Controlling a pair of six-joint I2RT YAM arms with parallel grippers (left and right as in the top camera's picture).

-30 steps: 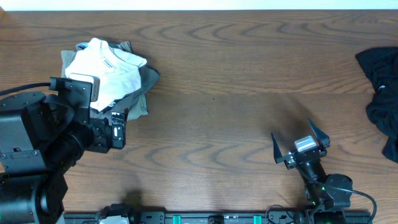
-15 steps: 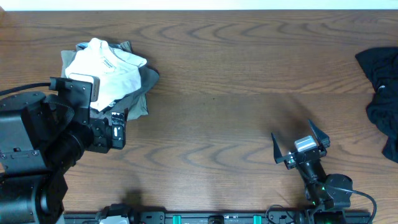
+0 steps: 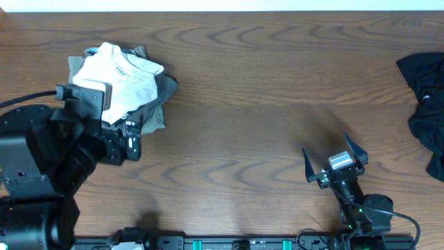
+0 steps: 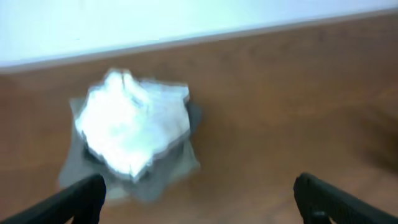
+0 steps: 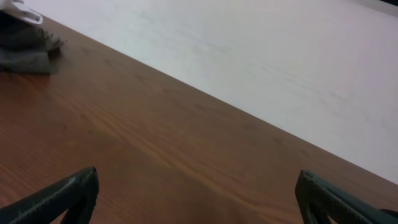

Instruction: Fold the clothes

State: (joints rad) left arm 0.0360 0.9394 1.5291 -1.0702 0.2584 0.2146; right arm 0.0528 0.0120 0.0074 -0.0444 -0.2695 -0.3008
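Stack: white tee (image 3: 118, 76), roughly folded, lies on top of the grey garment (image 3: 158, 111). The two touch, and both rest on the desk (image 3: 263, 76).
Tee detail: small grey print near the collar, too small to read.
Black garment (image 3: 424, 104): crumpled, well apart from the stack at the opposite end of the desk, partly cut off by the frame edge.
L gripper (image 3: 130, 139): high above the desk, on the stack's robot-facing side. Jaws spread wide w/ nothing betw. them. The arm body covers the stack's near edge in the overhead view.
L wrist view: blurred. The stack sits ahead of the jaws, clear of both fingertips (image 4: 81, 196).
R gripper (image 3: 327, 151): well apart from the stack, toward the robot side and more toward the black garment's end. Jaws fully apart, holding nothing.
R wrist view: bare desk betw. the jaws. The stack is only a small grey-white bit at the far top-left corner (image 5: 25, 37).
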